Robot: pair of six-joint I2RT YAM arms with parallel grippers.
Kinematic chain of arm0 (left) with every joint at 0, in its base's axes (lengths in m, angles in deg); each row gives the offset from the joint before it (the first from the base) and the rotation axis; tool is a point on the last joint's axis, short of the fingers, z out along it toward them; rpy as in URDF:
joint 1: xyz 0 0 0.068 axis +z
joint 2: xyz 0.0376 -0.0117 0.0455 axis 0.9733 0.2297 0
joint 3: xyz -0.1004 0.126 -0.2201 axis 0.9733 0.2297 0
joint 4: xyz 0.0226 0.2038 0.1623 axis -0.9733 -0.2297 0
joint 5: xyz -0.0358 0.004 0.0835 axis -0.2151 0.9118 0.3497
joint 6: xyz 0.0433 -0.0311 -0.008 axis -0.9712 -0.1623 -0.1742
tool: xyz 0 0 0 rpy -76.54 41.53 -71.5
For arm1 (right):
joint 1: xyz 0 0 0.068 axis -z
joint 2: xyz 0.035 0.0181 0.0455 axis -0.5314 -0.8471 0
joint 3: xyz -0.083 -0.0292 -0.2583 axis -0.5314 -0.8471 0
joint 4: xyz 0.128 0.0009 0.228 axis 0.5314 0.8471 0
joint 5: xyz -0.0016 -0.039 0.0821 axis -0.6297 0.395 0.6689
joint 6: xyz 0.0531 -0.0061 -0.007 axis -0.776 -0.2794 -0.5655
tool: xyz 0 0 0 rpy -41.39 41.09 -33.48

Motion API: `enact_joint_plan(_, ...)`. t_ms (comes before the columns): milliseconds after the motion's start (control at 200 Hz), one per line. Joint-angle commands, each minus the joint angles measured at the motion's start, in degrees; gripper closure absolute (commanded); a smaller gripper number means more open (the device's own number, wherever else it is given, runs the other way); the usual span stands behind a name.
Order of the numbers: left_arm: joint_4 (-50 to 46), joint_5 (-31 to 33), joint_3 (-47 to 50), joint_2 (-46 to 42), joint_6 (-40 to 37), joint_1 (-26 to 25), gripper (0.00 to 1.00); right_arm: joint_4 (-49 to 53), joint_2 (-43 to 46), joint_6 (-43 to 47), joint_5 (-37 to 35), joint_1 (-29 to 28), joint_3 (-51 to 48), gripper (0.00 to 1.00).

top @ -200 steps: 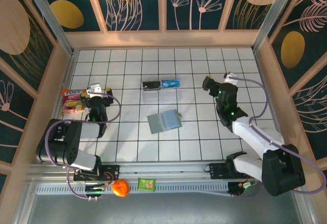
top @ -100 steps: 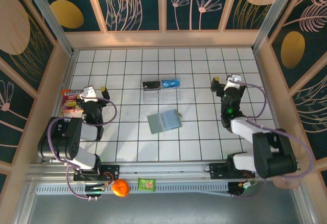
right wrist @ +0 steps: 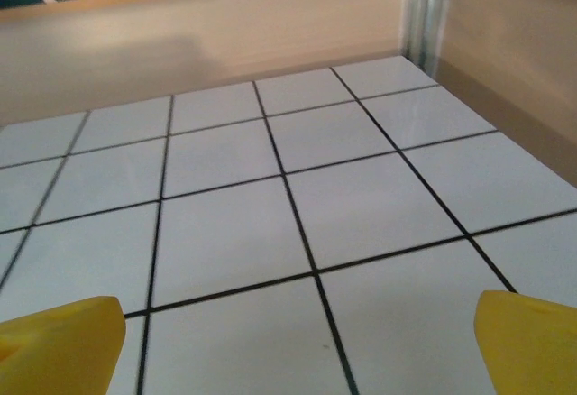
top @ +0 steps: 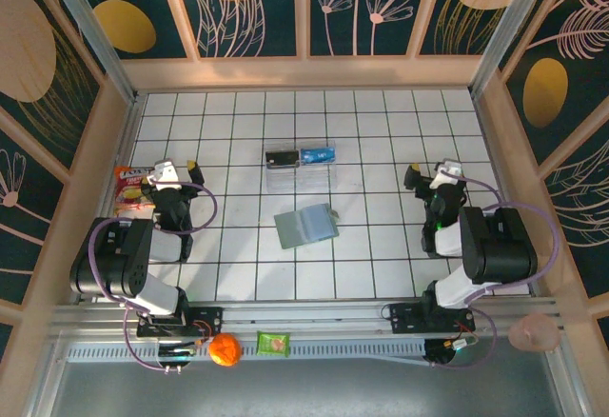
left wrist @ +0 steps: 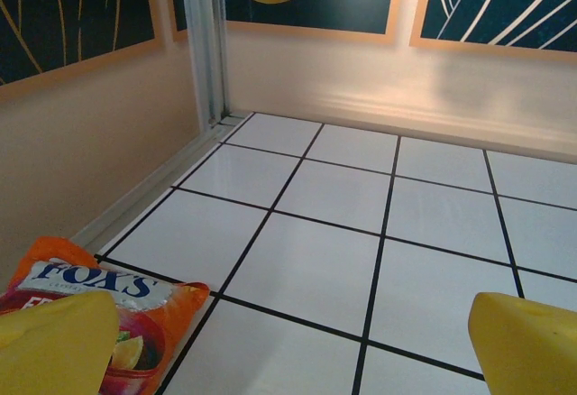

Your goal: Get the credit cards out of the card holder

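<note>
**Two arms drawn back, wallet lying open mid-table**

Both arms sit folded low at their own sides of the white tiled table point(top: 381, 112), well apart from anything the job concerns. The left gripper point(top: 179, 166) has its yellow fingers point(left wrist: 54, 341) spread wide with only bare tile between them. It holds nothing, and a bag of sweets point(left wrist: 108, 314) lies just beside its left finger. The right gripper point(top: 430, 171) is equally wide and empty over bare squares near the right wall.

The card holder point(top: 305, 226) lies flat near the middle of the table, slightly askew, with its bluish inside facing up. That looks like the way to leave it so the pockets can be reached from above. Whether any pocket has a card left in it is too small to tell.

Just beyond it on the far side is a clear tray point(top: 300, 181). A blue credit card point(top: 318, 155) lies in the tray's right part, and a dark card point(top: 281, 159) lies beside it on the left. I'd judge the tray to be the drop-off spot and the emptying largely done.
</note>
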Motion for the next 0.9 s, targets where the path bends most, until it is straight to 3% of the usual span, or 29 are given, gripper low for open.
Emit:
enact_joint_plan(0,2.31,0.39,0.32,-0.23,1.01,0.38,0.01,-5.29,-0.53,-0.68,3.10,-0.25,-0.25,0.01)
enact_joint_plan(891,2.16,-0.66,0.14,-0.04,0.63,0.37,0.01,-5.39,-0.55,-0.70,3.18,-0.25,-0.32,0.01)
